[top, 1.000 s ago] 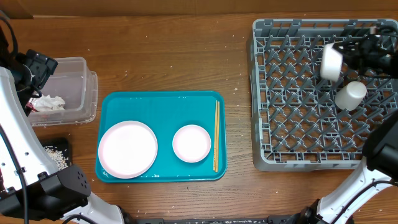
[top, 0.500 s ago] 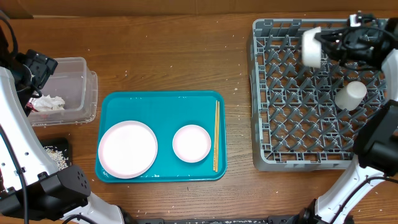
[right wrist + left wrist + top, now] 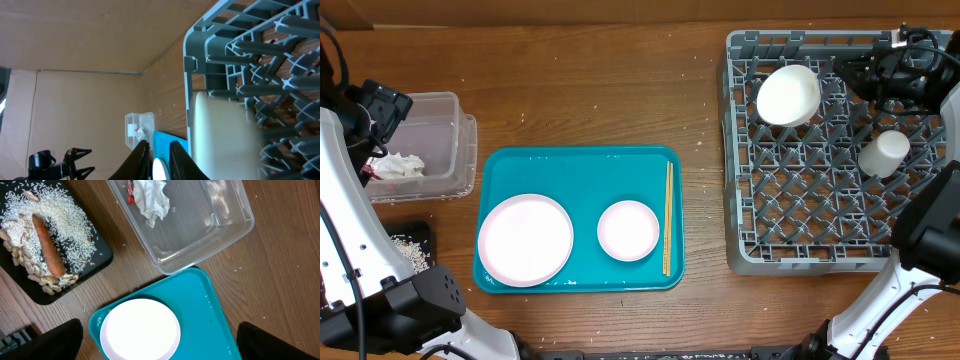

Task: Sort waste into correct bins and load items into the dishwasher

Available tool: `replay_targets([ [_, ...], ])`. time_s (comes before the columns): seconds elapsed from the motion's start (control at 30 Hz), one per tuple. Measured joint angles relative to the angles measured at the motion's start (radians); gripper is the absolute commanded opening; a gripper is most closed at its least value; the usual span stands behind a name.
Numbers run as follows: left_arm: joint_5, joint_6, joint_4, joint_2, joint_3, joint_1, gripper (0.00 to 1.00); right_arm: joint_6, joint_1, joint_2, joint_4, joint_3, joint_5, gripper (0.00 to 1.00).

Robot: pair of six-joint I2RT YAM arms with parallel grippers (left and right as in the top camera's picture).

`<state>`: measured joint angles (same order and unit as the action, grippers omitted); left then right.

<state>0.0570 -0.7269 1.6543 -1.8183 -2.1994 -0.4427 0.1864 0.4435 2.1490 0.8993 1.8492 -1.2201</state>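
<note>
A white bowl [image 3: 788, 95] lies tilted among the pegs at the back left of the grey dishwasher rack [image 3: 740, 200], with a white cup [image 3: 883, 153] to its right. My right gripper [image 3: 160, 160] hangs just right of the bowl, jaws a narrow gap apart and holding nothing; the bowl [image 3: 220, 135] is a blur beside it. The plate [image 3: 525, 240], another small bowl [image 3: 628, 230] and the chopsticks [image 3: 668, 215] lie on the teal tray [image 3: 580, 170]. My left gripper [image 3: 165, 342] hovers wide open by the clear tub. The clear tub [image 3: 220, 230] holds the napkin [image 3: 152, 200] and the red wrapper [image 3: 131, 192]. The black tray [image 3: 92, 265] carries the orange stick [image 3: 48, 247] and rice [image 3: 65, 220].
The rack fills the right side of the table. The tub [image 3: 440, 140] and the black tray [image 3: 415, 240] sit at the left edge beside my left arm [image 3: 382, 110]. Bare wood separates the teal tray from the rack.
The bowl moved left along the rack's back row, left my right gripper and dropped tilted among the pegs. The left arm has not moved.
</note>
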Motion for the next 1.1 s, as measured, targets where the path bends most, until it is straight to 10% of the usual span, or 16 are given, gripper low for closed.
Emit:
replay_targets([
  [0.27,0.0,0.0,0.0,0.0,0.0,0.0,1.0,-0.01,0.0,0.0,0.067,0.004,0.065,0.26],
  [0.43,0.0,0.0,0.0,0.0,0.0,0.0,1.0,-0.018,-0.021,-0.04,0.219,0.06,0.335,0.73],
  [0.73,0.0,0.0,0.0,0.0,0.0,0.0,1.0,-0.026,-0.386,-0.242,0.259,0.139,0.948,0.77],
  [1.1,0.0,0.0,0.0,0.0,0.0,0.0,1.0,0.027,-0.694,-0.035,0.239,0.138,1.519,0.78],
])
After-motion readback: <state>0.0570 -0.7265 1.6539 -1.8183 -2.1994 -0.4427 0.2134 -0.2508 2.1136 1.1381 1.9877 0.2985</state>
